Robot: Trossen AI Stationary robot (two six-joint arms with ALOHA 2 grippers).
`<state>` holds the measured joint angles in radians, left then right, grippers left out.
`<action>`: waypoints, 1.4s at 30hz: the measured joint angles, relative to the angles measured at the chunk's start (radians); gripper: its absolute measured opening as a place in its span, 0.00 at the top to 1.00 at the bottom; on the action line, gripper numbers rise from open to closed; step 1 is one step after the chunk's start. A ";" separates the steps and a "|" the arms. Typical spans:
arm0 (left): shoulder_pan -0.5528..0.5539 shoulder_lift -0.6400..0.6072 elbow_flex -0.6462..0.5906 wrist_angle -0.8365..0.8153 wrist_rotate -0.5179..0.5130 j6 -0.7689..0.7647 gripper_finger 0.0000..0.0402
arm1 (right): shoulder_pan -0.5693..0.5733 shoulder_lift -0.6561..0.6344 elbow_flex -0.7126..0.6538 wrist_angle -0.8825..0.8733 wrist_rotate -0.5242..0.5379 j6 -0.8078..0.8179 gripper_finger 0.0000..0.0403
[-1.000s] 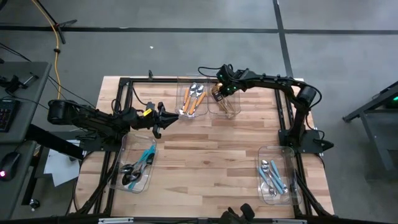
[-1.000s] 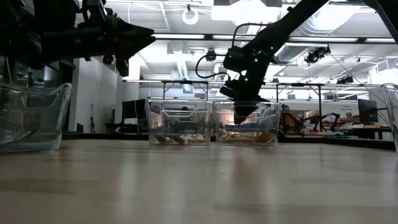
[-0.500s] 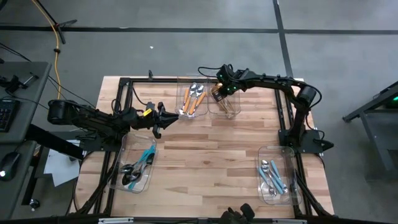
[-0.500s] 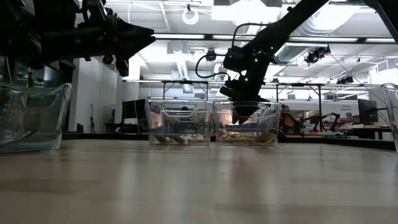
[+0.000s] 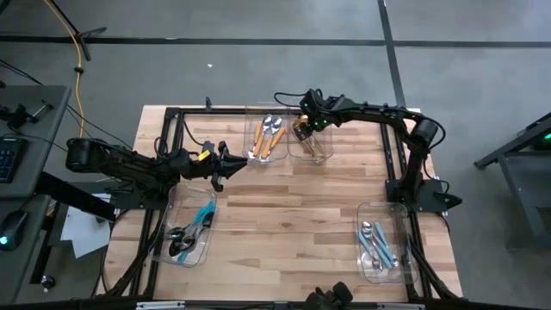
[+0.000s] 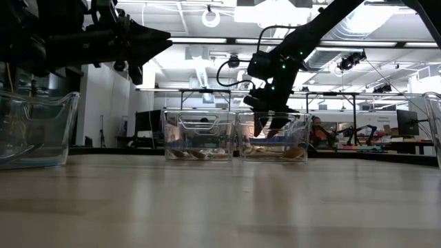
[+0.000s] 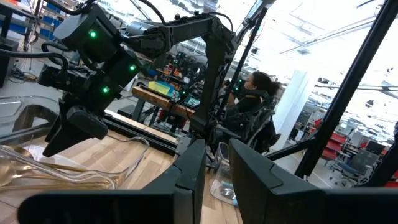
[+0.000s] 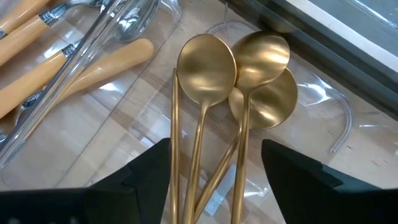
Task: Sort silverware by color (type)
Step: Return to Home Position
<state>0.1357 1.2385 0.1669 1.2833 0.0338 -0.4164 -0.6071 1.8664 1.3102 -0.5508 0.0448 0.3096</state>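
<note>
Starting with the high view: finding the right gripper (image 5: 303,127) hanging over the far clear bin (image 5: 325,158) that holds the gold spoons (image 5: 315,146), just beside the neighbouring bin of orange-handled utensils (image 5: 267,136). Finding the left gripper (image 5: 225,164) waiting above the left side of the table (image 5: 284,215), well apart from any cutlery. Noting the dark-headed, blue-handled spoons (image 5: 189,231) lying in the near left bin and the light-blue-handled spoons (image 5: 379,243) in the near right one, with no piece lying loose on the boards. Judging the sorting as finished, then, with only the pull-back left to do. Moving to the low view: picking up something hidden from overhead, namely the right gripper's tips showing spread apart below the rim line of the gold bin, with the left gripper hanging high off the wood, presumably parked there to be keeping the lane free. Turning to the left wrist view: showing that arm's own fingers (image 7: 189,174) sitting with only a narrow gap and gripping nothing, plus a person (image 7: 252,109) sitting in the room beyond the other arm. Ending with the right wrist view: getting the only close look at the gold spoons, with bowls bunched together and handles running back between the widely parted, empty fingers (image 8: 143,180). Seeing them lying released rather than being held, with orange handles resting in the adjacent bin.
</note>
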 joint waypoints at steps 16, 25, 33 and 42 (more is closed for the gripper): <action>0.000 0.000 0.000 0.000 0.000 0.000 0.84 | 0.000 0.000 0.000 -0.011 0.000 0.004 0.42; 0.002 0.000 0.000 0.001 0.000 0.012 0.84 | 0.000 -0.086 0.000 -0.010 -0.050 -0.058 0.42; 0.002 0.000 0.000 0.001 0.000 0.026 0.84 | 0.018 -0.397 0.000 -0.014 -0.044 -0.152 0.42; 0.002 0.000 0.000 0.001 0.000 0.002 0.84 | 0.113 -0.713 -0.042 -0.048 -0.043 -0.203 0.42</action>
<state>0.1382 1.2385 0.1669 1.2842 0.0334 -0.4145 -0.4937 1.1532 1.2677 -0.5987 0.0013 0.1070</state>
